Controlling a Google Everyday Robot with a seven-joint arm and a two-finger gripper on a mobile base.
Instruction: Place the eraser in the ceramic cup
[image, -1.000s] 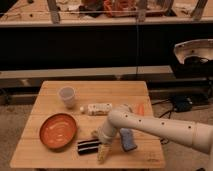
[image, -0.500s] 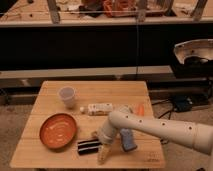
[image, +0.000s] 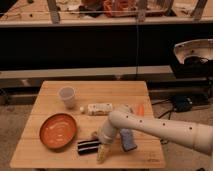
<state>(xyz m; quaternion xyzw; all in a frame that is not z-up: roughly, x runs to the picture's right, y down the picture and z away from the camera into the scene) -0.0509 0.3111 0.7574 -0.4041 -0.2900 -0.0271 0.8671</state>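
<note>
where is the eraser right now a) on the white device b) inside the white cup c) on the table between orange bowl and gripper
c: the eraser lies flat on the table, with the orange bowl on one side and the gripper just on the other.

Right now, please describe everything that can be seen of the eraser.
The eraser is a black rectangular block with pale stripes along its length; its material cannot be told. It lies flat on the wooden table, near the front edge, close to the right of the orange bowl. The gripper hangs at its right end, pointing down; whether they touch cannot be told. It is not in the ceramic cup.
</note>
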